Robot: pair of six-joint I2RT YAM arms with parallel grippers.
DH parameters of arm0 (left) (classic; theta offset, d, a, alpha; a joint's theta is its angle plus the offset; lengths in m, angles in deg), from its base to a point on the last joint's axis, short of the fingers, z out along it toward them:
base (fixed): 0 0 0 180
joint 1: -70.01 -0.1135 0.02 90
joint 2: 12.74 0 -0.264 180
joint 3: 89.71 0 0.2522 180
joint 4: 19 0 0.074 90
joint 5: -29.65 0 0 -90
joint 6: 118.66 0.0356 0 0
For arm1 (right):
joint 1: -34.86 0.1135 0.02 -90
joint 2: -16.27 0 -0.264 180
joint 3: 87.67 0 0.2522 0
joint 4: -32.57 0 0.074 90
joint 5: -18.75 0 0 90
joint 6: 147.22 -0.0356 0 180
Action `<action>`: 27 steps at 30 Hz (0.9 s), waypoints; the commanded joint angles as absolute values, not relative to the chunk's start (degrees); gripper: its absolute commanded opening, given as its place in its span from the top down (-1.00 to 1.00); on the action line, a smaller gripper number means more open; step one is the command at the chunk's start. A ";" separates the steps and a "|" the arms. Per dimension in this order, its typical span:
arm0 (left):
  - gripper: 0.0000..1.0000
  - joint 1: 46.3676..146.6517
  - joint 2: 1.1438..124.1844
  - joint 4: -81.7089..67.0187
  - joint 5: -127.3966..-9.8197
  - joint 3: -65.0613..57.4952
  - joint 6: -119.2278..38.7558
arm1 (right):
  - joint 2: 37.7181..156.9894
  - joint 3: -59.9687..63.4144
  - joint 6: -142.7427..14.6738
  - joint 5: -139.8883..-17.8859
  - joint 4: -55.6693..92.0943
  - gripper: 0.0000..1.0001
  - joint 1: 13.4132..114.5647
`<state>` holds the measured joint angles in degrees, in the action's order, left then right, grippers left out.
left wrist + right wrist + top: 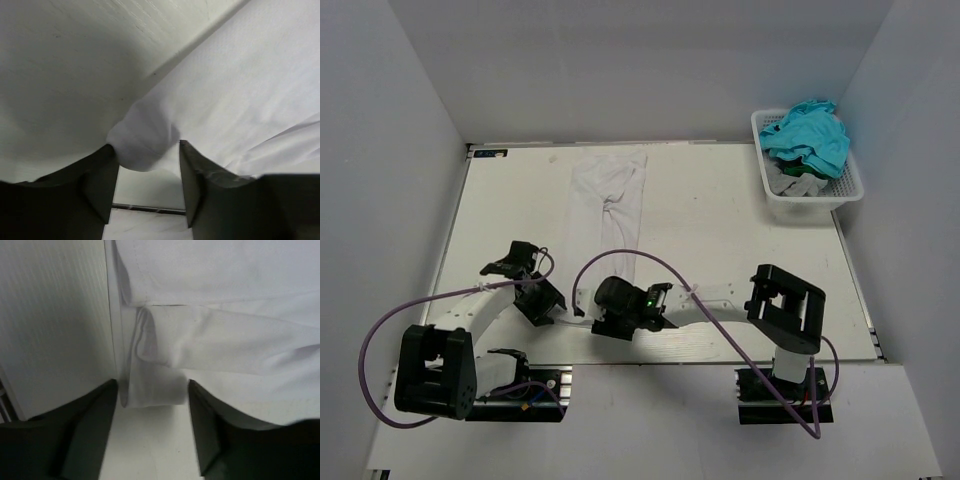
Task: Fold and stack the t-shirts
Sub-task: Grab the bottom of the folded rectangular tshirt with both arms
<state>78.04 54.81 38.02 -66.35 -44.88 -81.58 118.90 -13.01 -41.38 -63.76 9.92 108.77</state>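
Note:
A white t-shirt (610, 195) lies on the table as a long narrow strip, running from the far edge toward me. My left gripper (542, 300) is low at its near left corner. In the left wrist view (147, 150) the jaws are open and a rounded corner of the white cloth (145, 142) sits between the fingertips. My right gripper (610, 315) is low at the near right corner. In the right wrist view (152, 390) it is open, with a folded corner of the shirt (155, 385) between the fingertips.
A white basket (790, 200) at the far right holds teal shirts (810, 135) and a grey-white one. The table's near edge (720, 358) runs just behind both grippers. Purple cables loop over the arms.

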 commanded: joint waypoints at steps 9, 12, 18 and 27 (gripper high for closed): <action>0.97 77.13 53.62 36.16 -67.20 -44.84 -80.51 | 123.14 -12.83 -41.05 -61.31 11.43 0.53 108.16; 1.00 77.13 53.62 38.17 -66.59 -43.70 -80.51 | 122.89 -12.83 -40.79 -62.28 11.60 1.00 107.99; 1.00 77.13 51.15 40.90 -64.66 -38.78 -80.51 | 118.06 -12.83 -43.23 -65.18 13.09 1.00 107.11; 1.00 77.13 61.95 39.23 -64.65 -23.77 -80.51 | 118.05 -7.39 -43.86 -59.03 13.01 1.00 98.85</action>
